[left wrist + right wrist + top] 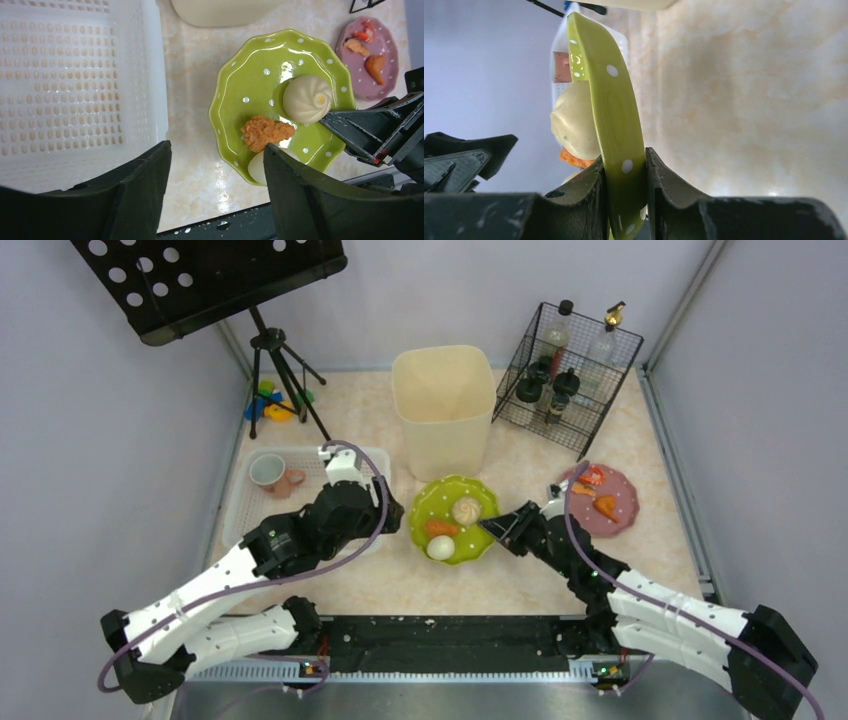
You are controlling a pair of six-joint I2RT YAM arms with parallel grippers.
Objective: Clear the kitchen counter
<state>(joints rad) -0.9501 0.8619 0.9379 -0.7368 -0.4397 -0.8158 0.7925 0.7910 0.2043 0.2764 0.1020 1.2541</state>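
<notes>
— Across the booth floor, what is the kitchen counter (400, 585) like?
— Glossy beige-pink marble pattern, flat and wide. It runs from the black rail (440, 640) at the arms' bases to the back wall, and everything but the green plate stands on it.
— Count it out for me.
— Two plates. One green plate (260, 75) with white dots carries three things: one bun (306, 99), one orange fried piece (266, 132) and one white egg (440, 547). One pink plate (622, 520) has three orange bits. One white basket (75, 75) holds one cup (266, 471). One cream bin (443, 400). One wire rack (570, 380) of bottles, too crowded to count.
— And the hands?
— The right gripper (624, 167) pinches the green plate's rim between both fingers. The left gripper (217, 150) has its jaws apart with nothing between them, above the counter between the basket and the green plate
</notes>
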